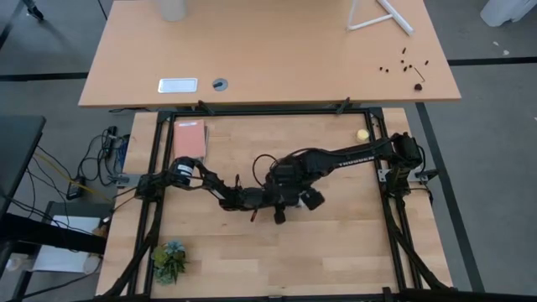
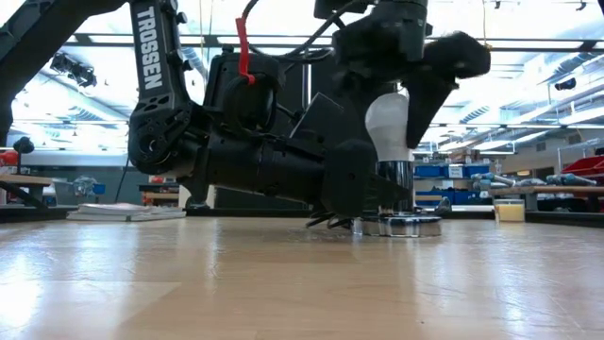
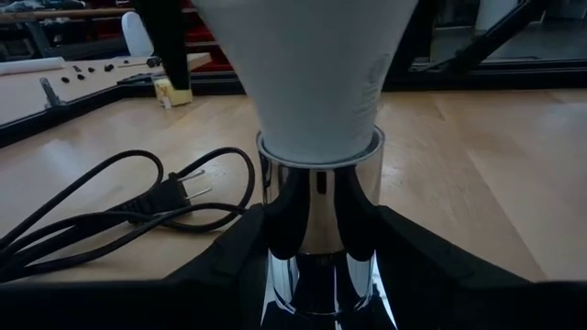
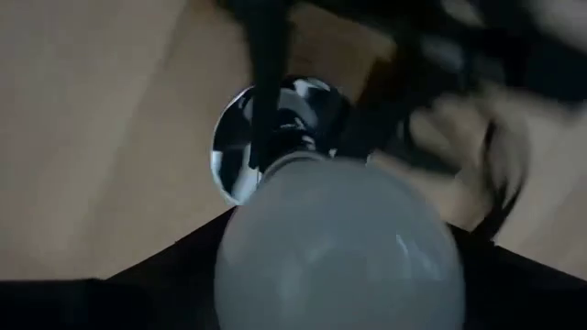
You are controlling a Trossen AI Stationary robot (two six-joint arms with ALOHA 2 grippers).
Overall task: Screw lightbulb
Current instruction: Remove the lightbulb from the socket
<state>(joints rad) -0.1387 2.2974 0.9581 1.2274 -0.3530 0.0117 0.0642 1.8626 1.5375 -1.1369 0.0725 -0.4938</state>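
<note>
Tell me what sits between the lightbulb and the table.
In the low view, a shiny silver socket on a round base stands between the lightbulb and the table. The left wrist view shows the bulb seated in it.

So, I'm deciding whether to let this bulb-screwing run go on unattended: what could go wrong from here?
1. The left gripper holds only the shiny socket; if it slips, the socket may turn with the lightbulb rather than threading.
2. The right gripper grips the smooth frosted globe from above; it could slide on it or squeeze too hard.
3. The black cord lies loose beside the socket and might snag as the arms move.
</note>
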